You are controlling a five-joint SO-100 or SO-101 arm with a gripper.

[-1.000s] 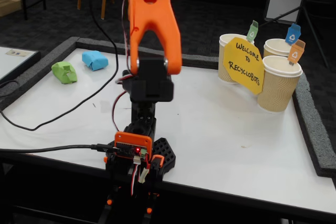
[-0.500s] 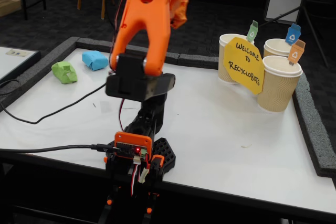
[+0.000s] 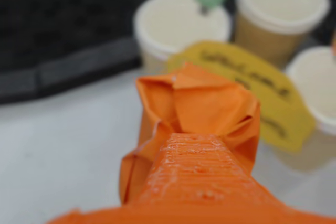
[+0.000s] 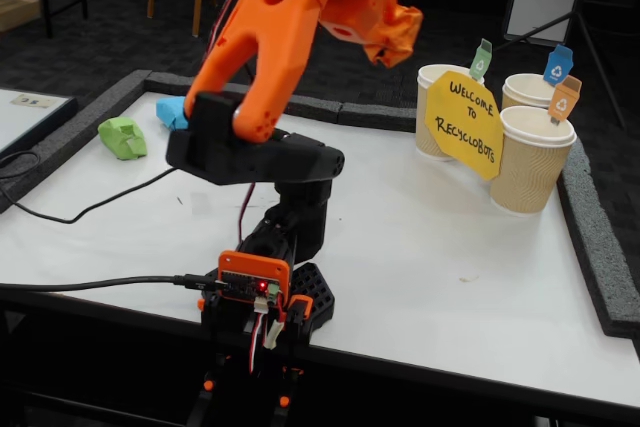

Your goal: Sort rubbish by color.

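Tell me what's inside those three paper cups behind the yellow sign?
Nothing shows in the paper cups. The wrist view shows pale interiors on the green-tagged cup and its neighbour, but their bottoms are out of view. The orange wad sits in the gripper.

White table (image 4: 420, 247) with grey foam edging: three paper cups (image 4: 530, 162) plus yellow sign (image 4: 465, 125) at far right, green wad (image 4: 122, 137) and blue wad (image 4: 172, 112) far left of cups, black cable (image 4: 90, 209) near wads.

three paper wads (image 4: 122, 137), three cups (image 4: 535, 159), one sign (image 4: 465, 124)
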